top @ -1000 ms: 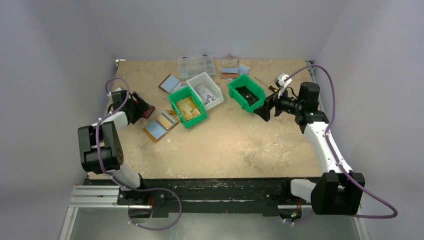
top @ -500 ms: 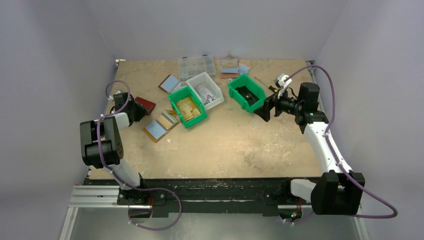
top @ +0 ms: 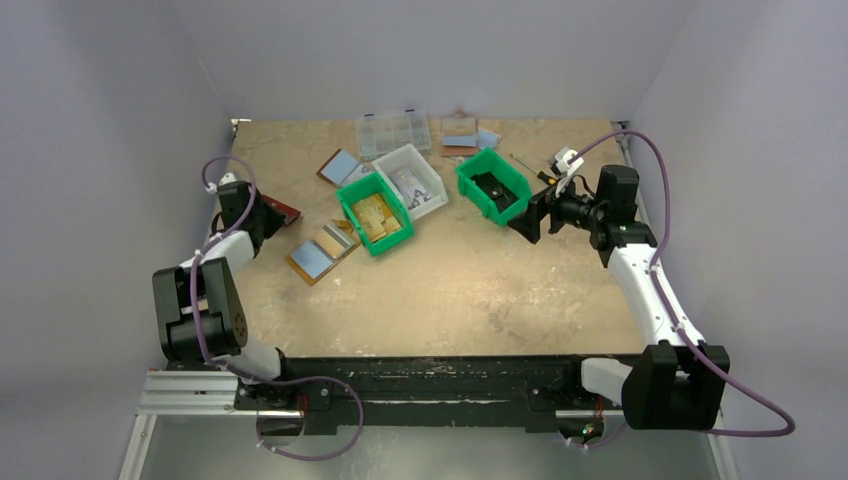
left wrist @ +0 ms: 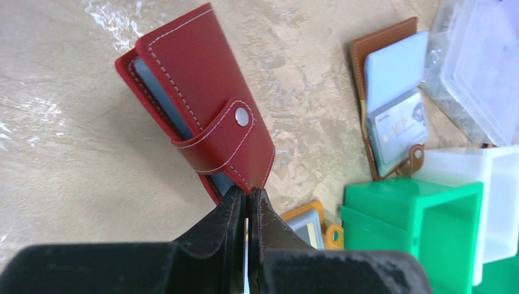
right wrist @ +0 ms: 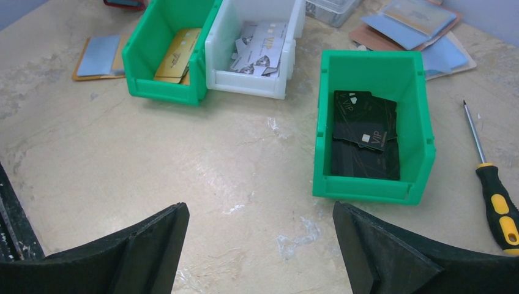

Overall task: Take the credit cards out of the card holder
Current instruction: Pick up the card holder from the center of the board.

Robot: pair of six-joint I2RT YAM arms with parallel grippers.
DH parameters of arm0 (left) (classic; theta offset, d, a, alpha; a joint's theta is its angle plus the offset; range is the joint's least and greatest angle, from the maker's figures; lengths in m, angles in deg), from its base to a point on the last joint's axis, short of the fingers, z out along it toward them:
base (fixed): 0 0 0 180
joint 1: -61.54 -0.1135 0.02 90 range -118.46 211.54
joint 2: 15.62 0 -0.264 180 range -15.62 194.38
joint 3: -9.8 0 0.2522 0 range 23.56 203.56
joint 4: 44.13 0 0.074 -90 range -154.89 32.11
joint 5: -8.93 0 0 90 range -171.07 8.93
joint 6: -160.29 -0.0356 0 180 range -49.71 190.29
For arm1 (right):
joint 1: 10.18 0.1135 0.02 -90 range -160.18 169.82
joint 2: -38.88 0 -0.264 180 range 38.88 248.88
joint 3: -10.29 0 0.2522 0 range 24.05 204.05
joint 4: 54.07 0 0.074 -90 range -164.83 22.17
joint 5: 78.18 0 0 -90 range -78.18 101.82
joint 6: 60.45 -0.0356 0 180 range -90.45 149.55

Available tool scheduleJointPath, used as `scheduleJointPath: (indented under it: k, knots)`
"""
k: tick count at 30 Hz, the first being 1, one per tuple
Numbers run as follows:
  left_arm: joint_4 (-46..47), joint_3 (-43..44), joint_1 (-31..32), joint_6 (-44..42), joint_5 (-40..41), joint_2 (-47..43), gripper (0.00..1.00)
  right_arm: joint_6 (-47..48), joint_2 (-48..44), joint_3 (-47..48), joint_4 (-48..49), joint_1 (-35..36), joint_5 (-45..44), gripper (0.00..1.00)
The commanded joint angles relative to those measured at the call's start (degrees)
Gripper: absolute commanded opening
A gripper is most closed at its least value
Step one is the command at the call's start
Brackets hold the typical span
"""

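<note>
The card holder (left wrist: 196, 92) is a dark red wallet, folded shut with its snap strap fastened, held tilted above the table's left side (top: 284, 211). A pale blue inner edge shows along its side. The credit cards are hidden inside it. My left gripper (left wrist: 248, 195) is shut, its tips pinching the near corner of the card holder's top cover; in the top view it sits just left of the wallet (top: 265, 215). My right gripper (right wrist: 258, 208) hovers wide open over bare table, near the green bin of black cards (top: 525, 222).
A green bin (right wrist: 138, 61) holds gold cards, a white bin (right wrist: 245, 86) pale cards, another green bin (right wrist: 367, 184) black cards. A screwdriver (right wrist: 496, 202) lies at the right. A brown bifold (left wrist: 392, 104) and an orange one (left wrist: 309, 220) lie open nearby.
The left gripper has closed from wide open onto the card holder's corner and drawn back toward the left wall; the wallet shifted slightly left with it. The right arm has not moved.
</note>
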Motion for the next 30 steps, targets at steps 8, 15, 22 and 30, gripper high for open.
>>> scheduleJointPath:
  k: [8,15,22,30]
  knots:
    - [-5.1,-0.29,-0.46,-9.39,-11.49,-18.02,0.0,1.37,-0.16,-0.48,0.35,-0.06,-0.23,0.99]
    - [-11.48,2.7,-0.41,-11.55,-25.66,-23.13,0.0,4.37,0.11,-0.46,-1.85,-0.06,0.16,0.99]
    - [-12.44,2.56,10.67,-11.6,-30.18,-30.23,0.0,10.51,-0.69,-0.68,-5.63,-0.07,4.74,0.99]
    - [-6.77,-4.35,28.51,-3.96,-26.89,-36.72,0.0,15.54,-3.1,-2.16,-7.92,-0.06,7.55,0.99]
